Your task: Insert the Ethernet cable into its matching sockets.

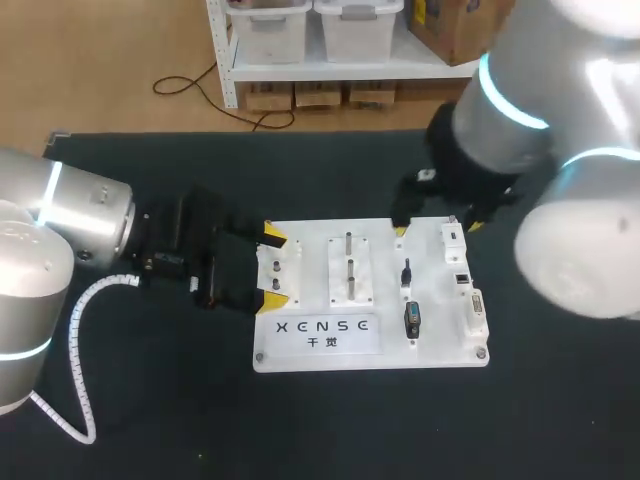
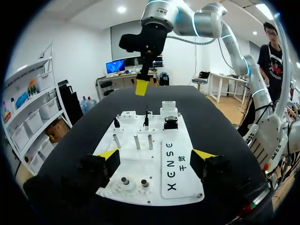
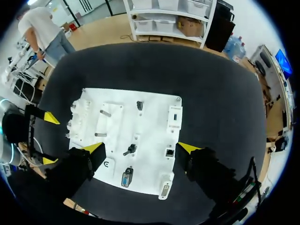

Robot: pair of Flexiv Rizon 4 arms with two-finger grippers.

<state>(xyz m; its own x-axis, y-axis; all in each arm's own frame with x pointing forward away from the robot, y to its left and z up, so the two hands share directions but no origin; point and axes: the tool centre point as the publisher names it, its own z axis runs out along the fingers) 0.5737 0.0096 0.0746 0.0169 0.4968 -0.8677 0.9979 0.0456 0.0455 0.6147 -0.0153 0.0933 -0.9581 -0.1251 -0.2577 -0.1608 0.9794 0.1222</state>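
**Both grippers open at the board, nothing held**

- White board (image 1: 440,335) lies flat on the black table (image 1: 150,400). A printed label (image 1: 322,333) runs along its near edge.
- Left gripper (image 1: 272,266) sits low at the board's left end with its fingers spread wide. The 2 yellow tips straddle the small block carrying 2 short pegs (image 1: 268,268). In the left wrist view the tips stand to either side, and I can see no contact with the block. It grips nothing.
- Right gripper (image 1: 437,228) hangs over the far right part of the board. Its fingers are also wide apart with nothing between them. From the left wrist view it hangs above the board, clear of the surface.
- Socket (image 1: 462,277): a small square port on the strip along the board's right edge, also seen in the right wrist view (image 3: 169,152). A white block sits beyond it on the strip and a wider connector nearer me. The port looks unfilled from above.
- Small black plug (image 1: 406,272) stands upright in the column just left of that strip. It sits under the right gripper's open span and is not touched. I cannot tell whether this is the network plug, and I can trace no cable run from it.
- A darker connector with blue on it (image 1: 412,318) lies in the same column, nearer me.
- 3 metal pins (image 1: 349,268) stand in the middle block, between the 2 grippers.
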